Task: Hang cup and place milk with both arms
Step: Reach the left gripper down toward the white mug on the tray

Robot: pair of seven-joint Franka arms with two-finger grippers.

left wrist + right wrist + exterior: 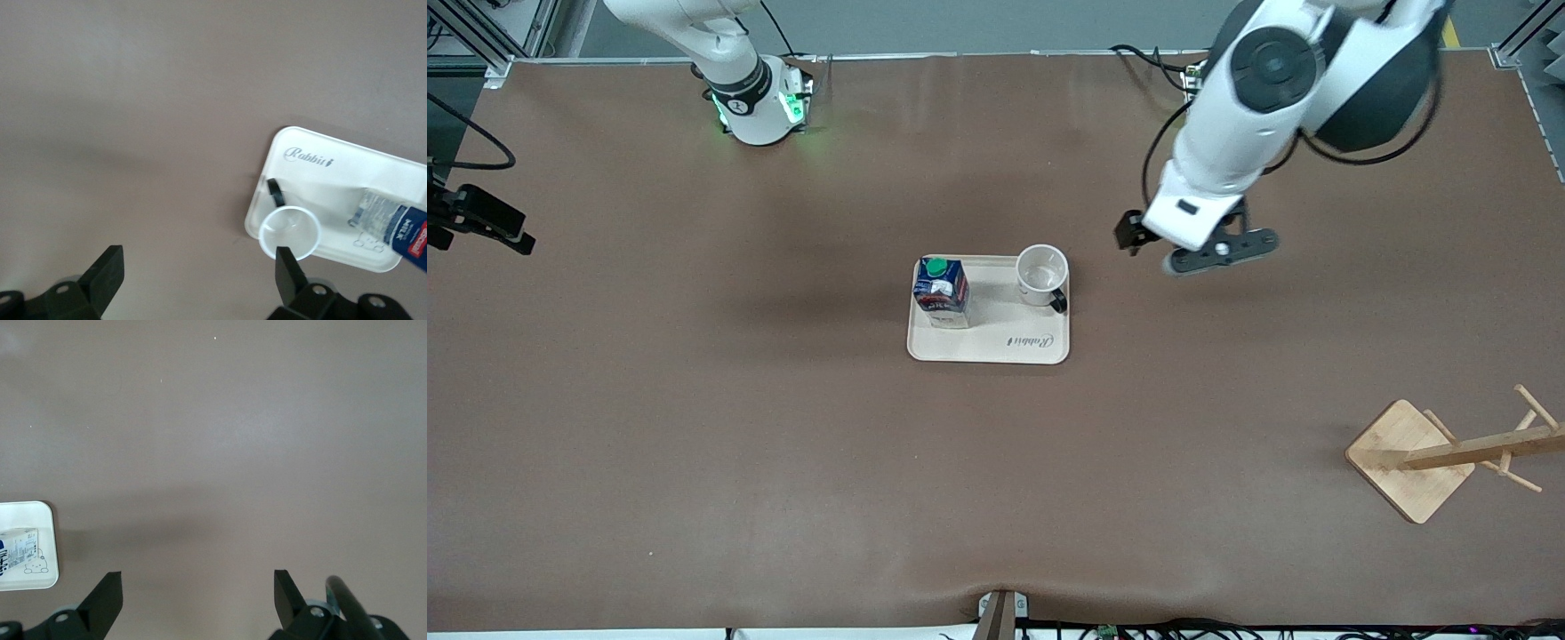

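**Cup and milk on the tray, both grippers empty**

Only the front view takes in the wooden cup rack (1449, 453), standing on the bench (694, 427) toward the left arm's end and nearer the camera than the tray (996, 342). In that view the right arm shows just its base and, at the far left edge, its gripper: jaws spread wide, holding nothing, over bare bench beside the tray's milk end.

The left gripper (200, 273) hangs over the bench just beside the tray's cup end, jaws wide apart and empty.

The cup (1042, 275) stands upright on the tray, white, mouth open upward, its black handle pointing toward the front camera. The milk (942, 291) stands upright beside it on the same tray, dark blue with a green cap. The left wrist view shows its pale lower part.
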